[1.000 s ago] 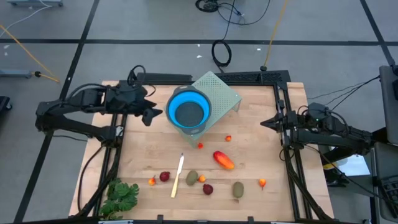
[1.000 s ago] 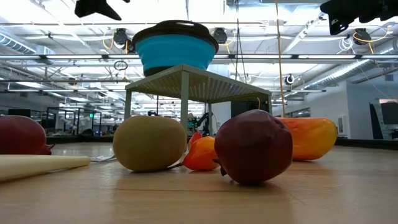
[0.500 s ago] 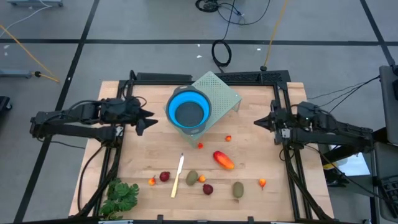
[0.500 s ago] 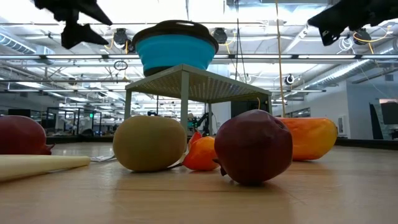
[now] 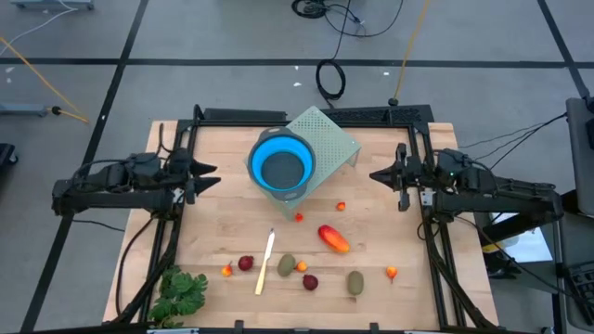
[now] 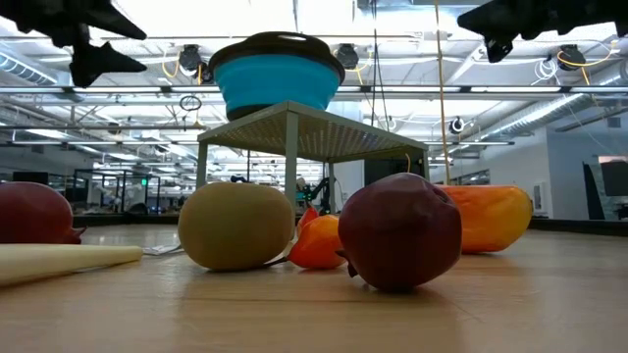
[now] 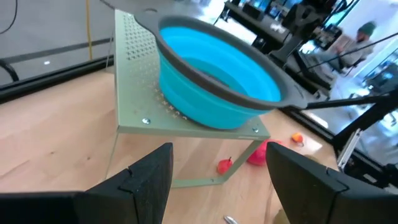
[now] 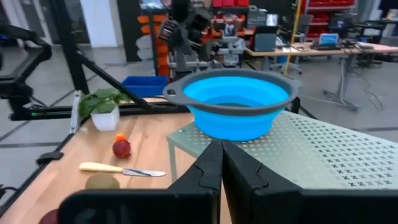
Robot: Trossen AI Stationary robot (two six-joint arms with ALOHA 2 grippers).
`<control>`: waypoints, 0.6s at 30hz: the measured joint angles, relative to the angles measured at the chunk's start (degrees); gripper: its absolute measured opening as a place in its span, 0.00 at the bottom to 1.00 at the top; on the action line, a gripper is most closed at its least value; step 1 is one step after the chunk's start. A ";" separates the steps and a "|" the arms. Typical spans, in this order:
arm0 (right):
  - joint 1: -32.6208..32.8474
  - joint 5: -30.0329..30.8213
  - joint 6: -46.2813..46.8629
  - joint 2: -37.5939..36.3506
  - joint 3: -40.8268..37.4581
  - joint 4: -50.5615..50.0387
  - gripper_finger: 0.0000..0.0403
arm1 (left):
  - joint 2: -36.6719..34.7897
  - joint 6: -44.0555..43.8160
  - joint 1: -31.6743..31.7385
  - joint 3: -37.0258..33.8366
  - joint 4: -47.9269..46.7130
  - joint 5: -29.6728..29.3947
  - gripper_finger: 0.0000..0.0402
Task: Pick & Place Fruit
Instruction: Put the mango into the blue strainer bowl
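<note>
Evidently nothing is held: the left gripper (image 5: pixel 206 176) hangs spread open and the right gripper (image 5: pixel 377 175) pinched together, flanking the blue bowl (image 5: pixel 281 168), so reaching for the fruit (image 5: pixel 333 238) lying nearer the front edge needn't risk clipping its rack (image 5: pixel 332 141).

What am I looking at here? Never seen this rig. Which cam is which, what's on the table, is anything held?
Two dark robot arms work at a wooden table. The high view looks straight down, the low view sits at tabletop height, and each wrist view looks past that arm's own fingers.

The left gripper is open and empty at the table's left edge. The right gripper is shut on nothing at the right edge.

A blue bowl sits on a perforated green stand. Toy fruit lies scattered on the near half, with a pale knife and a leafy green bunch. Nothing is held.
</note>
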 joint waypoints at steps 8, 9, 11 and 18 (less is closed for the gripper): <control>6.32 6.20 -0.59 6.88 5.32 -0.09 0.00 | -8.20 2.02 0.00 -3.55 0.02 -0.02 0.63; 7.22 7.13 -1.04 7.78 6.07 -0.48 0.00 | -8.84 2.20 0.00 -3.96 0.01 0.05 0.63; 9.17 9.10 -2.17 9.56 7.59 -0.87 0.00 | -9.92 2.57 0.00 -4.74 0.26 0.45 0.63; 16.34 17.30 -2.94 15.63 15.19 -7.09 0.00 | -11.90 4.93 0.00 -8.82 7.08 3.73 0.63</control>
